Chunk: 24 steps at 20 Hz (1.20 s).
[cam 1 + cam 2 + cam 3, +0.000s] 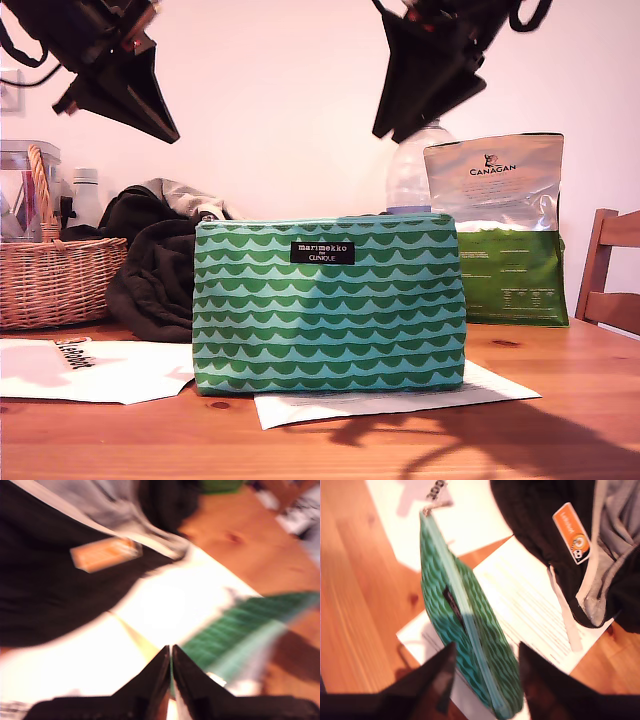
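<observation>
Pouch (451, 587) below my second end effector (486, 647), jaws spread, my first end effector (170, 649) pressed together, empty

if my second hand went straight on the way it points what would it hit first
Most likely the green pouch: my second hand is open, jaws either side of its zip edge near one end. Nothing shows between; depth is unclear.

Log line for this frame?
my first gripper: shut, above paper | my second gripper: open, above pouch | pouch: upright on paper, untouched
</observation>
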Motion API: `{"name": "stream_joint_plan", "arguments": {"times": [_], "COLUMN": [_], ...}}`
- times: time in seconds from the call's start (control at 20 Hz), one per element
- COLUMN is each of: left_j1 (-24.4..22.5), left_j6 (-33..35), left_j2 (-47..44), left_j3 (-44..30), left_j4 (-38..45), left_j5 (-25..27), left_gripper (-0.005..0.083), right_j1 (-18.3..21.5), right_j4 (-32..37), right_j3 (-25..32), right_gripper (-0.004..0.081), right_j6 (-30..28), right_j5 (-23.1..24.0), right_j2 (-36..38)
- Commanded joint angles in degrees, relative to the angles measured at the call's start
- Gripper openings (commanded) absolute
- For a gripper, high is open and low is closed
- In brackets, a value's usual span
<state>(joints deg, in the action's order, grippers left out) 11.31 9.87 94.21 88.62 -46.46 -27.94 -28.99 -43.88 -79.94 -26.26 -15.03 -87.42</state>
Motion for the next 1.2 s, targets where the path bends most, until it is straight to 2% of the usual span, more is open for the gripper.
{"name": "stream_joint_plan", "arguments": {"times": [0.0, 0.1, 0.3, 0.45, 0.6, 0.7, 0.85, 0.95, 1.15], "left_j1": [1.0, 1.7, 2.0, 2.0, 2.0, 2.0, 2.0, 2.0, 2.2], "left_j6": [0.6, 0.6, -0.5, -1.0, -1.3, -1.4, -2.0, -2.2, -4.5], "left_j2": [-2.9, -4.1, -7.0, -11.9, -19.0, -24.0, -30.1, -33.6, -40.5], "left_j3": [0.0, 0.0, -1.7, -8.0, -18.1, -25.4, -34.2, -39.6, -50.4], "left_j4": [4.6, 9.1, 17.0, 26.3, 33.2, 37.8, 41.3, 43.6, 48.7], "left_j5": [3.3, 6.5, 11.6, 13.1, 14.3, 14.3, 14.3, 14.3, 14.0], "left_gripper": [-0.0019, -0.0019, -0.0019, -0.0019, -0.0019, -0.0019, -0.0019, -0.0019, -0.0019], "right_j1": [-0.2, -0.2, -0.2, -0.2, -0.2, -0.2, 1.0, 2.8, 6.5], "right_j4": [4.4, 11.9, 28.0, 34.6, 37.9, 40.2, 44.8, 47.8, 49.4], "right_j3": [-0.3, -0.3, -0.2, 0.5, 3.9, 8.4, 18.3, 25.4, 38.6], "right_gripper": [-0.0013, -0.0013, -0.0013, -0.0013, -0.0013, -0.0013, -0.0013, -0.0013, -0.0013], "right_j6": [6.1, 13.2, 22.2, 23.3, 23.3, 23.2, 23.1, 22.8, 22.8], "right_j5": [0.1, 1.6, 11.1, 15.6, 17.4, 18.2, 17.4, 15.1, 11.7], "right_j2": [-0.2, -0.2, -0.2, -0.2, 0.7, 2.8, 9.4, 15.5, 29.4]}}
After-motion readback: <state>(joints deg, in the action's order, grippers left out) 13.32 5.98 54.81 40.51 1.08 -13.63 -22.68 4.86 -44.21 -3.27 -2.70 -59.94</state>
